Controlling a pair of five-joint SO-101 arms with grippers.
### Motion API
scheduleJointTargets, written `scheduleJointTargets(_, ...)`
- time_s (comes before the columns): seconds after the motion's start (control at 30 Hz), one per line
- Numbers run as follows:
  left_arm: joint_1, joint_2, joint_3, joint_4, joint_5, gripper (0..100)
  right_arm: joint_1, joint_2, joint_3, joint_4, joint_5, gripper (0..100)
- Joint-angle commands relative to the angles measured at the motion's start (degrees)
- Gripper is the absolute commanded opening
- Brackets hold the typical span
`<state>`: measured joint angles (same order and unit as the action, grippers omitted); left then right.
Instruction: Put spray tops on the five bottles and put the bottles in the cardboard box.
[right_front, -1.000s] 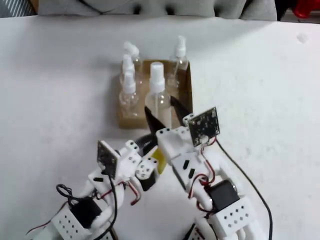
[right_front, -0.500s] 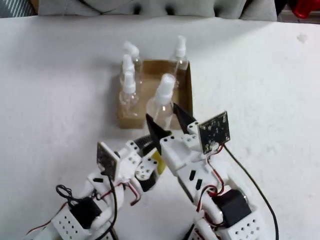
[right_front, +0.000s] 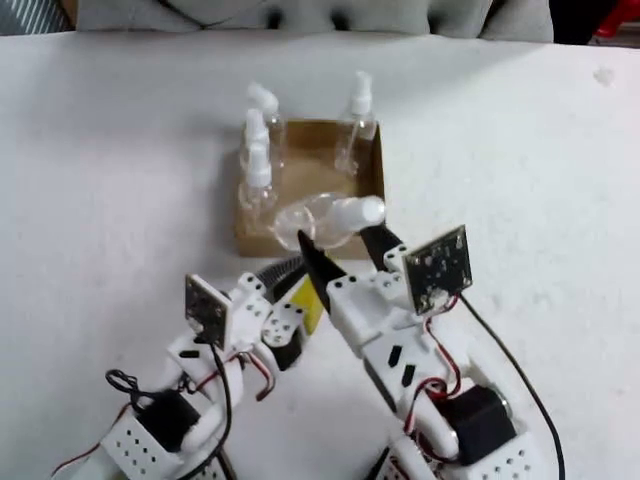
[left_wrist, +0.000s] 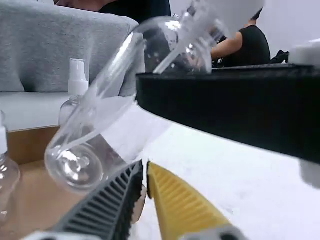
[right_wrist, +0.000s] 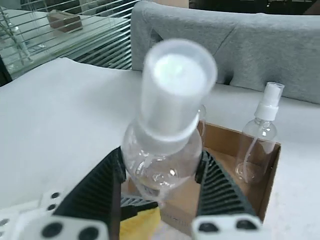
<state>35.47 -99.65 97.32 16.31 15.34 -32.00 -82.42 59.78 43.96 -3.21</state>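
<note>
A: White table (right_front: 120, 150), grey sofa (right_wrist: 260, 45) beyond the far edge, cardboard box (right_front: 377, 170) mid-table. Four capped spray bottles (right_front: 258, 182) upright inside, three along the left wall, one far right.
B: And the fifth bottle (right_front: 318, 218), upright a second ago, now tipped nearly flat, cap swung toward the near right, base over the box's near end.
A: Over to the right gripper (right_wrist: 160, 157), drawn back nearer, fingers clamped either side of that bottle's belly.
B: Meanwhile left gripper (left_wrist: 145, 172) just near-left of it, pinched closed on nothing.
A: Looks like trouble for the last placement. Not seated yet.
B: Needs righting, or laying down inside the box, before any letting go.
</note>
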Motion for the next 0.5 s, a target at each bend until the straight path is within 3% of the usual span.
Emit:
scheduleJointTargets(0.0,-1.80,-0.84,-0.53,3.16,-2.64,2,4.35,2.24,1.58,-8.75,1.41,1.6)
scheduleJointTargets(0.17,-4.35,-0.84,-2.29,10.11,-11.16,2,8.75,7.60,3.08,-16.31,1.05,1.6)
scheduleJointTargets(0.33,-8.84,-0.84,-7.47,19.43,-14.95,2,9.54,15.16,2.99,-20.70,1.41,1.6)
scheduleJointTargets(0.47,-16.04,-0.92,-11.08,29.63,-17.85,2,10.07,20.53,2.90,-24.31,1.49,1.6)
